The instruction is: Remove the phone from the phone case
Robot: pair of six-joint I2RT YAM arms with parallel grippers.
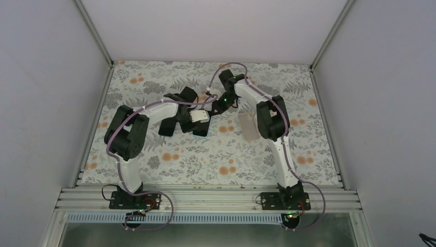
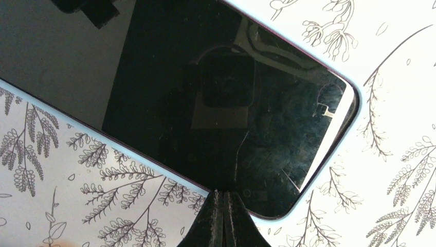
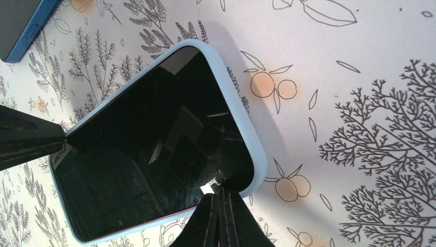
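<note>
Phone: glossy black phone (image 3: 149,170) sitting in pale-blue rubbery case (image 3: 236,116), at both fingertips.
Grippers: left gripper (image 2: 221,198), right gripper (image 3: 221,195) squeezing fingers together.
Surface: flowered tablecloth (image 1: 205,159) lying underneath; white walls (image 1: 205,25).

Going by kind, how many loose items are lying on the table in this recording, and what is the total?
Cased phones: 2, the phone in the pale blue case and the phone in the darker blue case
Beige flat slab, phone or bare case unclear: 1
Total: 3
</note>
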